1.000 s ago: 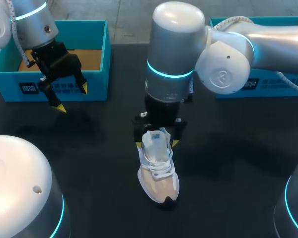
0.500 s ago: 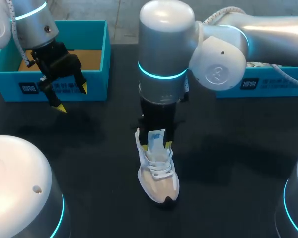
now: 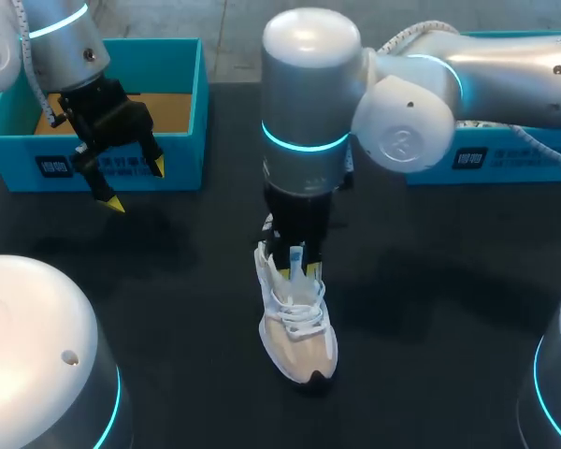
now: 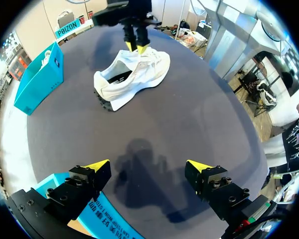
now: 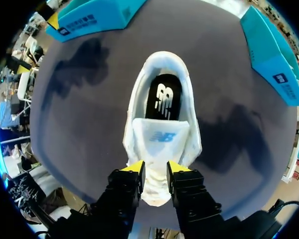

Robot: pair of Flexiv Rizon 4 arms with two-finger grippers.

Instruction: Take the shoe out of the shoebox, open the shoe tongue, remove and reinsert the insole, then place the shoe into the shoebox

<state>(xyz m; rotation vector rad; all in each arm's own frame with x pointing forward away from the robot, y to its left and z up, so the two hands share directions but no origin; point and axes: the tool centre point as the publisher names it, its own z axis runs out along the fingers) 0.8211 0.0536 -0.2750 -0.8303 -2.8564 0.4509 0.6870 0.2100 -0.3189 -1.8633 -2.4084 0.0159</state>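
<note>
The white shoe stood mid-desk, the right tool clenched on its tongue and the left tool released beside the far-left box, so I feared that the thin pinch might slip, or drag the unsteadied shoe along.

Dark counter, matte. White shoe stands on its sole near the middle, beige toe toward the near edge. Two teal boxes sit along the far edge: left box open-topped with a brown floor, right box. Shoe well apart from both.
</note>
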